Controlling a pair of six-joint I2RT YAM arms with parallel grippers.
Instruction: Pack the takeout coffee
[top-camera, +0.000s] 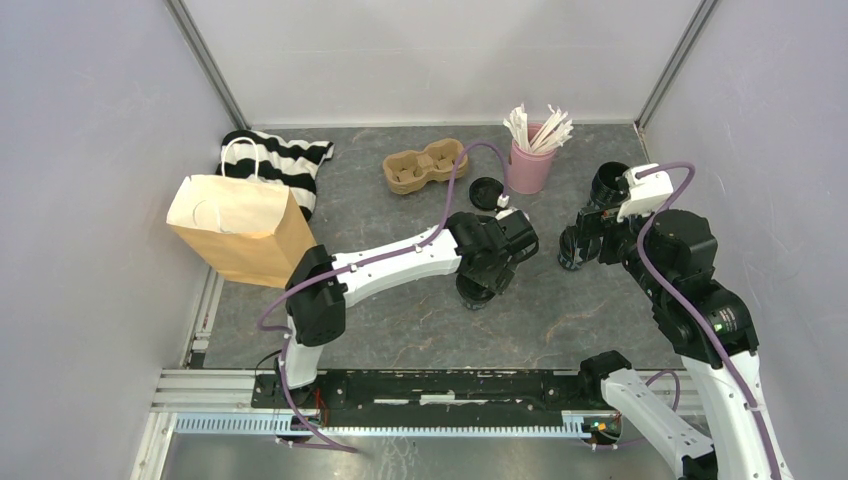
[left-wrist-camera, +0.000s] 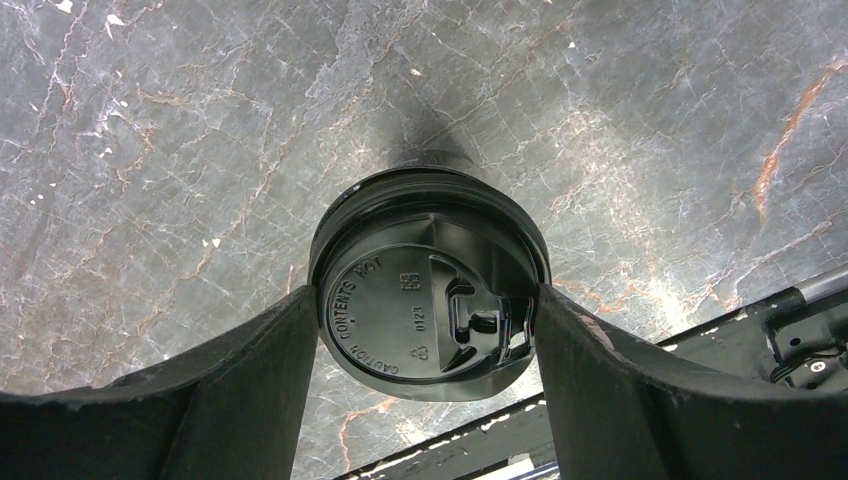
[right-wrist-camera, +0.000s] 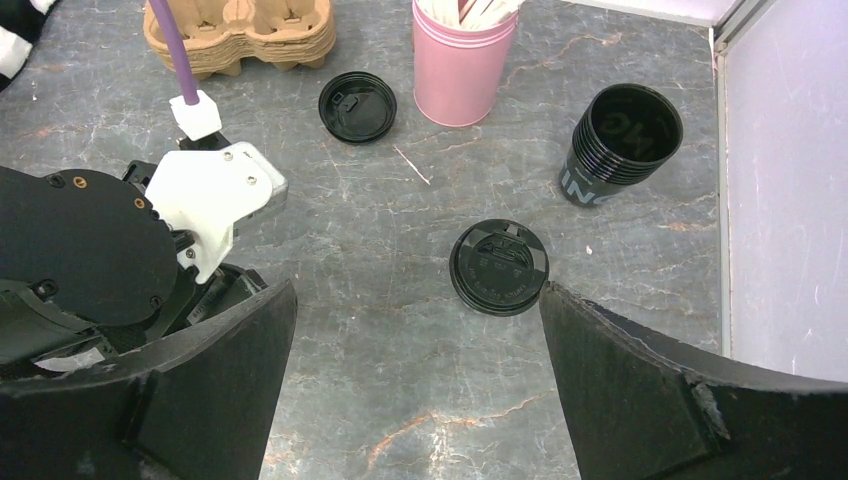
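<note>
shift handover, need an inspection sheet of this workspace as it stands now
surface: dark marbled tabletop, pale flecks, no spill seen
job's things: lidded black cup in the left tool; second black lid ahead of the right tool, cup under it not visible
clutter: loose lid, stack of open black cups, pink cup of sticks, pulp carrier, paper bag, striped cloth
tools: left tool open around the cup's lid; right tool open, empty
cables: left purple cable arcs above the tabletop; right purple cable along its arm; no snag seen
surroundings: pale walls, metal rail at near edge
</note>
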